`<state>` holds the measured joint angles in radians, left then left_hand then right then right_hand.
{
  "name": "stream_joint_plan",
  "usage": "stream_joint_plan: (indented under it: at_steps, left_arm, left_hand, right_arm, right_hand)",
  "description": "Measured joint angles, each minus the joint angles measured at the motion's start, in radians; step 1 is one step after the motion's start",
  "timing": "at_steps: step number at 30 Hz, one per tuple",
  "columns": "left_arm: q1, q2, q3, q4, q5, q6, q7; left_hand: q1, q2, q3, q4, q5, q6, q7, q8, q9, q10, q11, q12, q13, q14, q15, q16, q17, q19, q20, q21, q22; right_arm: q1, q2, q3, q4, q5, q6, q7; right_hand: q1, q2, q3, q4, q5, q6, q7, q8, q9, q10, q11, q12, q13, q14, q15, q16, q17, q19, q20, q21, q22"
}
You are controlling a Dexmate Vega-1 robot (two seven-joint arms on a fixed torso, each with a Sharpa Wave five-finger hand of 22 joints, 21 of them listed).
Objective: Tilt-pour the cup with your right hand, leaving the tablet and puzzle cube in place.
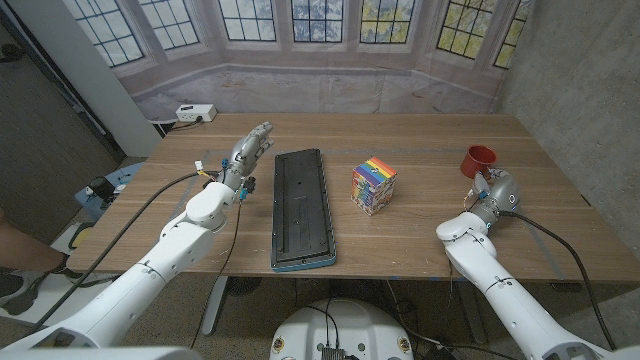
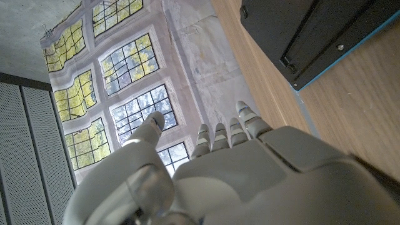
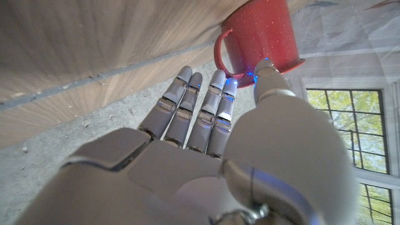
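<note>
Overhead, we are seeing the red cup (image 1: 478, 158) standing upright near the tabletop's (image 1: 420, 235) right edge, just beyond our right hand (image 1: 493, 187), with the puzzle cube (image 1: 373, 185) and tablet (image 1: 302, 208) left of it. Left wrist view: our left hand (image 2: 250, 169) is hovering spread and empty. Right wrist view: our right hand's fingers (image 3: 187, 112) are part closed at the cup's handle.

A robot test lab is posing as a home: a printed backdrop of leaded bay windows (image 1: 300, 30) is hanging behind the long wooden table (image 1: 420, 220), bare concrete wall (image 1: 570, 70) standing right.

We see two glossy white arms (image 1: 150, 265) trailing black cables (image 1: 130, 225), ending in silver-grey segmented hands: left hand (image 1: 245, 155), right hand (image 1: 495, 188).
</note>
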<state>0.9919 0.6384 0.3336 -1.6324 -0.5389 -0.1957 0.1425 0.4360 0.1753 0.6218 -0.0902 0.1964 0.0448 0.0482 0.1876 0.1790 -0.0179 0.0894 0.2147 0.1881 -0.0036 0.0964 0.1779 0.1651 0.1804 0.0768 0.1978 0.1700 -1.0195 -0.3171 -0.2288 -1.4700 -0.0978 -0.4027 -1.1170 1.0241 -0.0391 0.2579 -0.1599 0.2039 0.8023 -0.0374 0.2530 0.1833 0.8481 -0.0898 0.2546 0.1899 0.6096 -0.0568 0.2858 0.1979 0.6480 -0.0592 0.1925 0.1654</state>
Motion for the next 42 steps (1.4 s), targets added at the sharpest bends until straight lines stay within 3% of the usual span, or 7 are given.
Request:
stream_joint_plan:
  at_steps: [21, 42]
  left_arm:
    - [-0.016, -0.007, 0.014, -0.001, 0.003, 0.014, 0.000]
    - [-0.010, -0.001, 0.017, -0.033, 0.014, 0.042, 0.021]
  left_hand:
    - [0.002, 0.001, -0.001, -0.001, 0.000, 0.011, 0.000, 0.000, 0.000, 0.009, 0.002, 0.000, 0.000, 0.000, 0.000, 0.000, 0.000, 0.000, 0.000, 0.000, 0.000]
    - [0.008, 0.000, -0.005, -0.005, 0.000, 0.014, 0.004, 0.000, 0.000, 0.009, 0.002, 0.000, 0.000, 0.006, 0.006, 0.000, 0.000, 0.000, 0.000, 0.000, 0.000]
  right_arm:
    - [-0.026, 0.009, 0.035, -0.051, -0.014, -0.015, 0.002]
    - [-0.036, -0.132, 0.016, -0.080, 0.103, 0.010, 0.086]
  right_hand:
    - [0.000, 0.000, -0.007, 0.007, 0.000, 0.000, 0.000, -0.006, 0.000, -0.004, 0.004, 0.000, 0.004, 0.000, 0.000, 0.000, 0.005, 0.000, 0.000, 0.000, 0.000]
    - [0.021, 0.013, -0.012, 0.001, 0.000, -0.021, -0.009, -0.028, 0.000, -0.019, -0.003, -0.023, 0.003, -0.006, 0.001, -0.008, 0.009, 0.000, 0.000, 0.000, 0.000]
